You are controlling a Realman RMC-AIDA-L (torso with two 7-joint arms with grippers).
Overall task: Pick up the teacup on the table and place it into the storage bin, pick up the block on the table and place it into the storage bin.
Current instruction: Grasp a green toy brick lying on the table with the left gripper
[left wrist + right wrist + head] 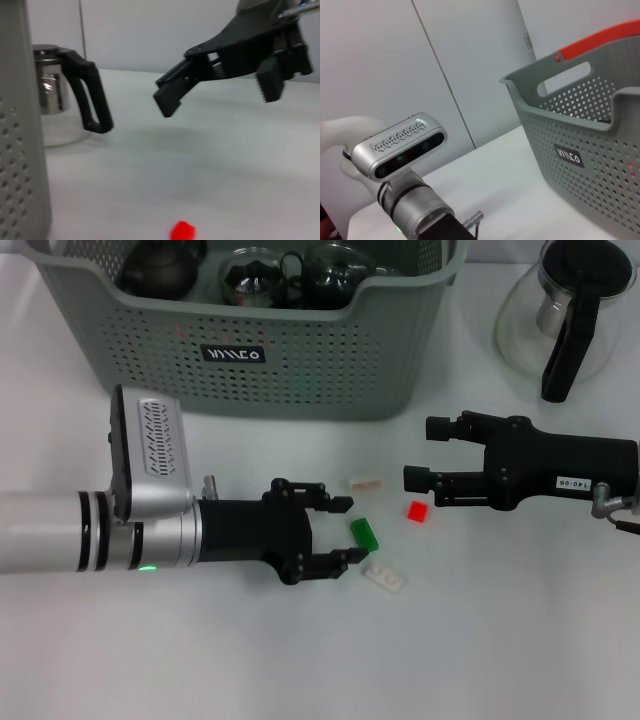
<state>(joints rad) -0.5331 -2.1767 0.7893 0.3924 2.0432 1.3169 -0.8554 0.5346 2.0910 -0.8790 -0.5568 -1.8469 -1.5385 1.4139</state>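
The grey-green perforated storage bin (300,350) stands at the back and holds a dark teapot (160,270) and glass tea vessels (252,278). No teacup shows on the table. Small blocks lie in front of the bin: green (365,533), red (417,511), beige (366,483) and clear white (385,578). My left gripper (350,532) is open and low over the table, its fingertips on either side of the green block's near end. My right gripper (422,453) is open and empty, just above and right of the red block. It also shows in the left wrist view (220,95), above the red block (182,231).
A glass teapot with a black handle (565,315) stands at the back right, and also shows in the left wrist view (65,95). The bin wall (20,150) is close beside my left arm. The right wrist view shows the bin (590,150) and my left arm's wrist (400,147).
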